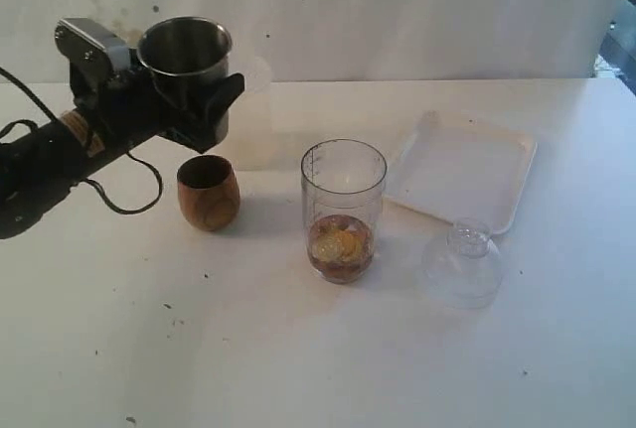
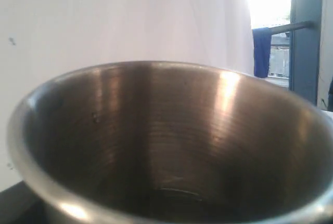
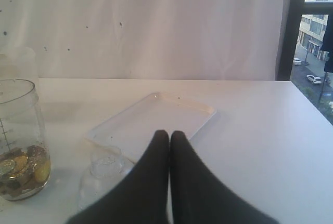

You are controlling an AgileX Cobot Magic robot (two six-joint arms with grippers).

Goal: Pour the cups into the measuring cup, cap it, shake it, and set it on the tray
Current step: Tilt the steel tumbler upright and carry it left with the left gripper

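Clear domed plastic lid (image 1: 462,264) lies off, just beside the part-filled tall clear graduated measuring cup (image 1: 343,212); opposite, past the rounded brown wooden cup (image 1: 209,193), left gripper (image 1: 204,108) grasps the brushed-steel tumbler (image 1: 186,56) aloft; right gripper (image 3: 169,136) clenched, empty; capping, shaking and placement on the shallow white tray (image 1: 457,165) judged outstanding.

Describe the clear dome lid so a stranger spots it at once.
Find the white tray at the exterior view's right. Just before its near edge sits the clear dome lid. Unlike the tall measuring cup beside it, it is squat, empty and knob-topped.
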